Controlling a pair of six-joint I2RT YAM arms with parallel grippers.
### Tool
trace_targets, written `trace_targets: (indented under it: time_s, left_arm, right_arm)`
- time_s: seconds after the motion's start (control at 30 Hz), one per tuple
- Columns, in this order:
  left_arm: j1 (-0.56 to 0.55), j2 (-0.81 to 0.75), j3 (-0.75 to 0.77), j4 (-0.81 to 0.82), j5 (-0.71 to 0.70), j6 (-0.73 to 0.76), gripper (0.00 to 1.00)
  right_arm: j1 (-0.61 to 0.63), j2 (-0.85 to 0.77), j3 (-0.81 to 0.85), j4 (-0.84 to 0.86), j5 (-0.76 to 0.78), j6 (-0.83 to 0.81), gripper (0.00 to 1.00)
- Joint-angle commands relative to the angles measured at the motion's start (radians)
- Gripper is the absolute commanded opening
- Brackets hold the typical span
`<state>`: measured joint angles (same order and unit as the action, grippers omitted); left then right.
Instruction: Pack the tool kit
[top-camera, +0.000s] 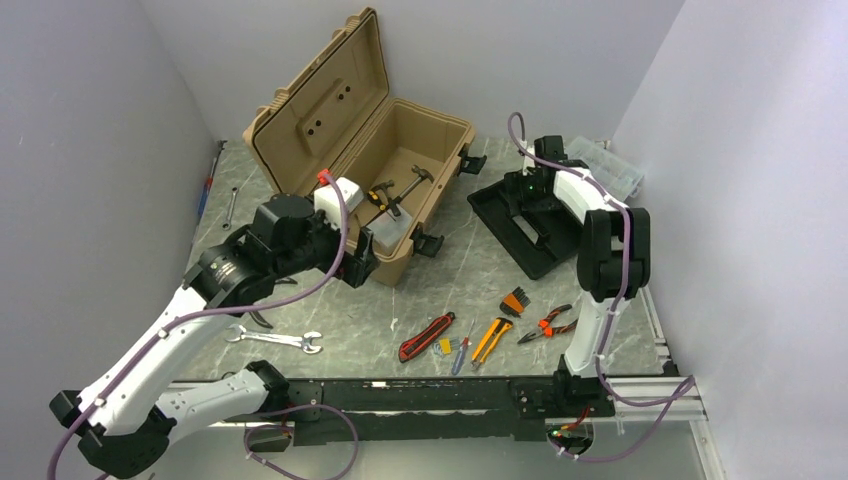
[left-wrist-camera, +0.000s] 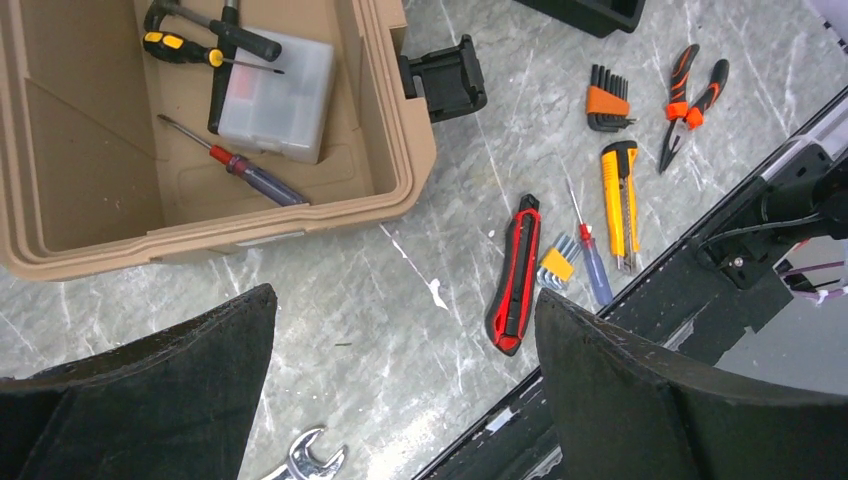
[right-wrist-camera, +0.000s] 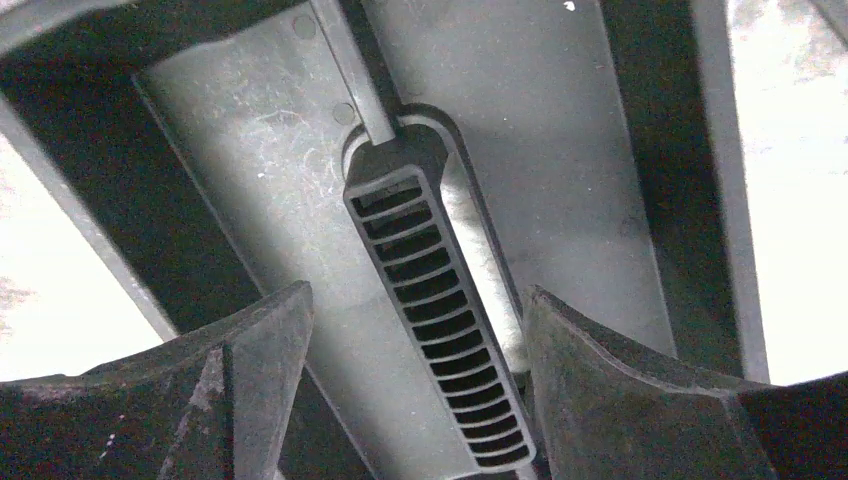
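The tan toolbox (top-camera: 432, 140) is seen with its lid open, and the black insert tray (top-camera: 505, 215) is set to its right. The right gripper (right-wrist-camera: 417, 292) is held astride that tray's ribbed handle (right-wrist-camera: 420, 255), jaws parted and nothing clasped. The left gripper (left-wrist-camera: 405, 300), spread wide and empty, is hung just in front of the toolbox, with pliers (top-camera: 545, 324) laid farther forward.

Hidden and cropped parts.
Left arm (top-camera: 250, 262) covers the toolbox (top-camera: 330, 100) near corner; wrench (left-wrist-camera: 312, 461) cut by picture edge; far-left tools (top-camera: 208, 190) too small.

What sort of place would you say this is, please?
Probably a robot lab cell: plain grey walls enclose a marble-patterned table, where an open tan toolbox sits among loose hand tools.
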<state>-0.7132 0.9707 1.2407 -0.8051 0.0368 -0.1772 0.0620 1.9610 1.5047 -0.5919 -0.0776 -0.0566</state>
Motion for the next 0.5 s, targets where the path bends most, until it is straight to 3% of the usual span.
trace_targets:
  time_s: [0.0, 0.07, 0.3, 0.47]
  left_arm:
    - [-0.003, -0.036, -0.004, 0.046, 0.017, -0.038, 0.99]
    - [-0.002, -0.043, -0.012, 0.047, 0.011, -0.036, 0.99]
    - [-0.002, -0.029, 0.036, 0.011, -0.01, -0.011, 0.99]
    - [-0.003, -0.038, 0.036, 0.02, -0.008, -0.009, 0.99]
  right_arm:
    - [-0.004, 0.028, 0.055, -0.039, -0.025, -0.07, 0.78]
    - [-0.006, 0.041, 0.055, -0.041, -0.024, -0.079, 0.75]
    - [-0.007, 0.064, 0.036, -0.058, -0.047, -0.075, 0.4]
    - [-0.008, -0.039, -0.03, -0.028, -0.11, -0.056, 0.18]
